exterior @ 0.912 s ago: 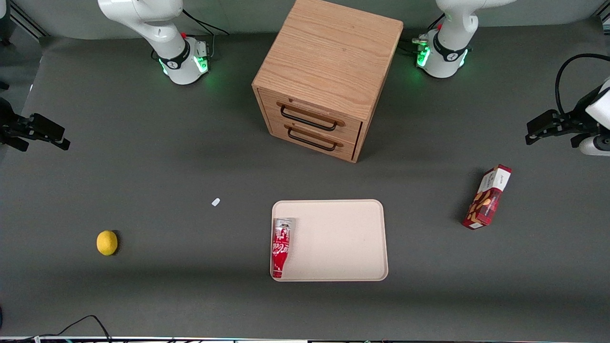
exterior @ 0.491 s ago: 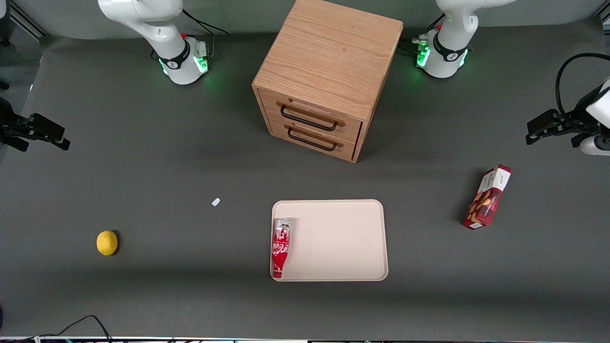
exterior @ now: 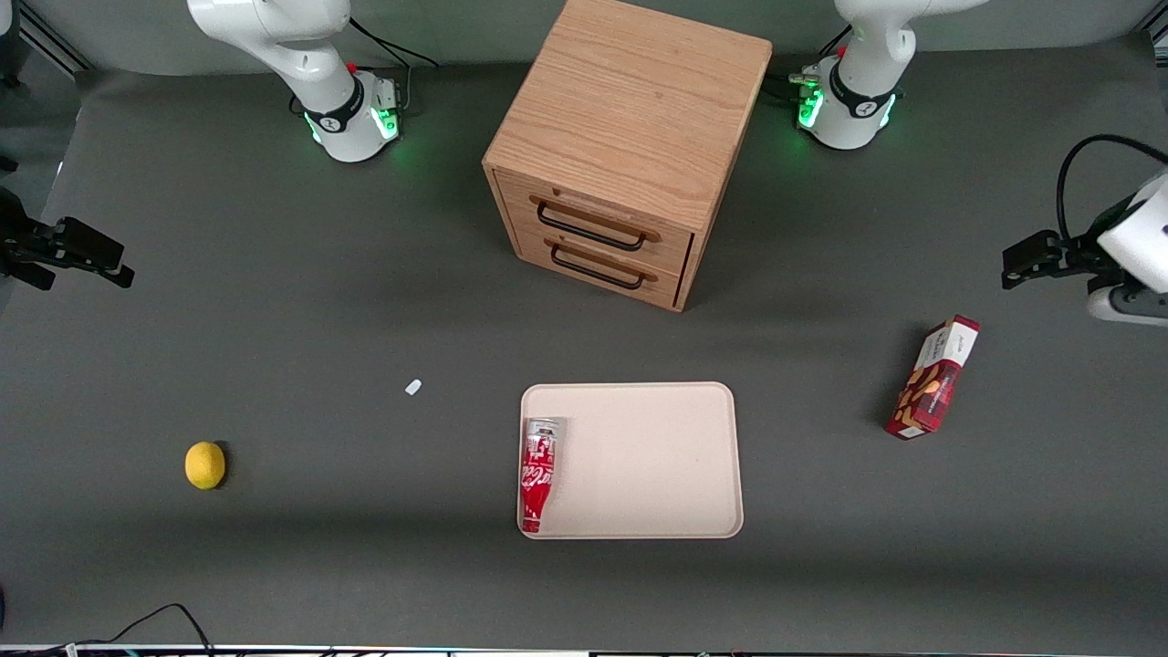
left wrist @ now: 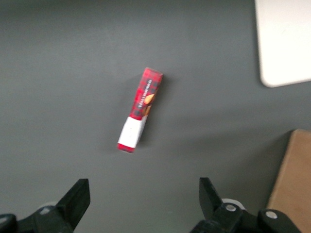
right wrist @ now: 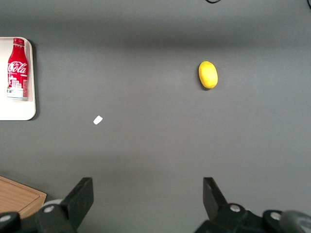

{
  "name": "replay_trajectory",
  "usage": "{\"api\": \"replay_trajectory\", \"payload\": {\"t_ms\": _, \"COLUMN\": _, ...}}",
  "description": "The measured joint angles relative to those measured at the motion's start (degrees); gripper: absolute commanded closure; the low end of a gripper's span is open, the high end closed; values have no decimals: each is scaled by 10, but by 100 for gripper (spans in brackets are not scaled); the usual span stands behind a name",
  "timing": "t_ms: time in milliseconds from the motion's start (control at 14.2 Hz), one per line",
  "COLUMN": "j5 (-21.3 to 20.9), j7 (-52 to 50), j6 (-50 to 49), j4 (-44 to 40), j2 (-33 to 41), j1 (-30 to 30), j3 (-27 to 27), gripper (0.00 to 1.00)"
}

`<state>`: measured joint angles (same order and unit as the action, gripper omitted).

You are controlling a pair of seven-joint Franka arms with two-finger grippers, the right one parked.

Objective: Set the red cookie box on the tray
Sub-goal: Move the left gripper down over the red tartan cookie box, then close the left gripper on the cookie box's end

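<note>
One red cookie box (exterior: pixel 933 378) off the one tray (exterior: pixel 657 456); the gripper (left wrist: pixel 142 194) hovers above the box, fingers apart

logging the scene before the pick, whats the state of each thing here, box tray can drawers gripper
red cookie box: lying on the table, off the tray, not gripped
tray: flat on the table, holding only the can
Coca-Cola can: lying on its side along the tray's edge
cabinet drawers: both shut
lemon: resting on the table
gripper: open, empty, above the table near the box
</note>
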<state>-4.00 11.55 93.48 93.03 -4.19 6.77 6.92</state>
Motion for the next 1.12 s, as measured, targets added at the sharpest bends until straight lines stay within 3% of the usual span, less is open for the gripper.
{"api": "replay_trajectory", "payload": {"t_ms": 632, "j5": -19, "j7": 155, "j6": 231, "j4": 165, "j2": -58, "j1": 3, "j3": -19, "gripper": 0}}
{"api": "replay_trajectory", "payload": {"t_ms": 1123, "j5": -20, "j7": 218, "j6": 401, "j4": 232, "j2": -136, "j1": 5, "j3": -26, "gripper": 0}}
